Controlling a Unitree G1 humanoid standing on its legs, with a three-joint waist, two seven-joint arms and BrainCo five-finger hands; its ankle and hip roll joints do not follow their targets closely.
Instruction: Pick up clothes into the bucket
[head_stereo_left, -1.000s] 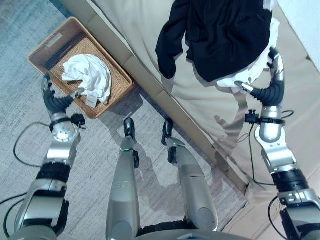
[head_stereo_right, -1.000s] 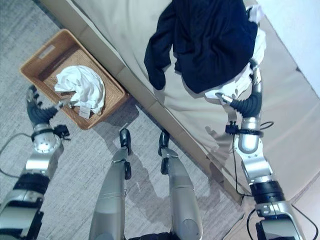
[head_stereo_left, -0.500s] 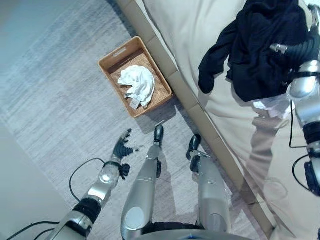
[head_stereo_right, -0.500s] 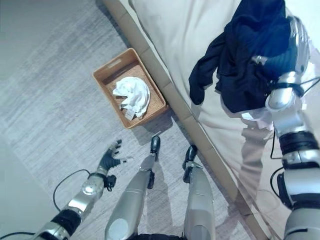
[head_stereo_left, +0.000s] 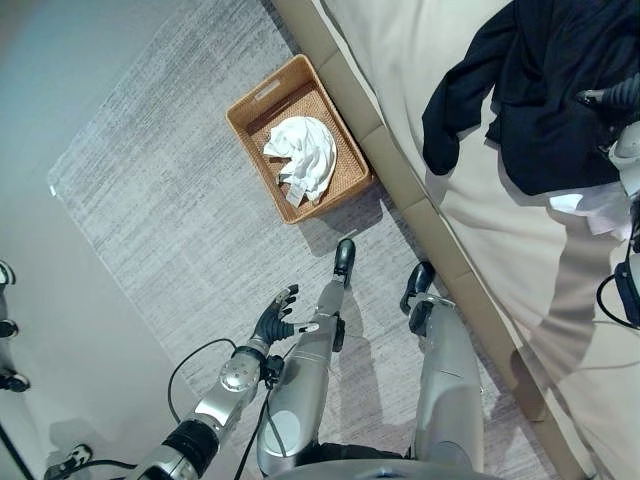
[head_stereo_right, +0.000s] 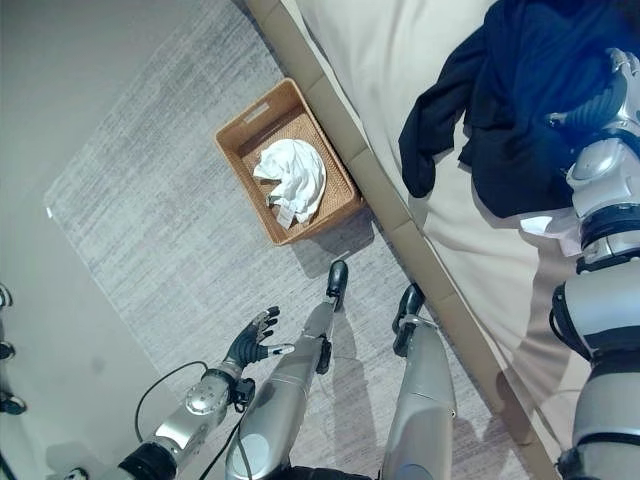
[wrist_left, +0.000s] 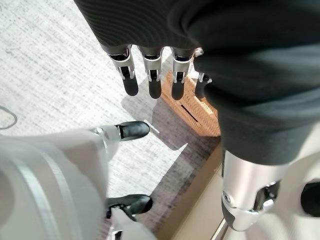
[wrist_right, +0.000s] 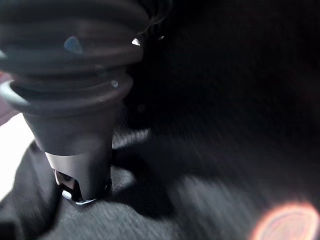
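- Left hand (head_stereo_left: 277, 316) is hanging low over the grey rug (head_stereo_left: 150, 200), fingers (wrist_left: 131, 82) spread and straight, holding nothing; well apart from the basket.
- Basket (head_stereo_left: 262, 95), brown wicker, is sitting on the rug right beside the bed's edge; a handle slot is showing in its far end wall.
- White garment (head_stereo_left: 305, 160) is lying bunched inside the basket, toward the end nearer the robot, w/ a tag dangling over its near side.
- Dark garment (head_stereo_left: 545, 110) is lying heaped on the bed (head_stereo_left: 400, 60), one sleeve trailing toward the bed's edge; not in the basket.
- Right hand (head_stereo_right: 590, 105) is showing at the dark garment's right side, dark ribbed cover against the cloth. Fingers are on top of the fabric – cannot tell if curled or straight.
- Right wrist view: dark cloth (wrist_right: 225, 125) is lying very close around the hand's cover; the thumb's silver tip is showing against the cloth.
- A second, white garment (head_stereo_left: 600, 205) is peeking out from under the dark one, near the right arm, lying on the bed.
- Bed cover is looking beige and smooth btwn the heap and the edge.
- Bare pale floor (head_stereo_left: 60, 90) is bordering the rug on the robot's left.
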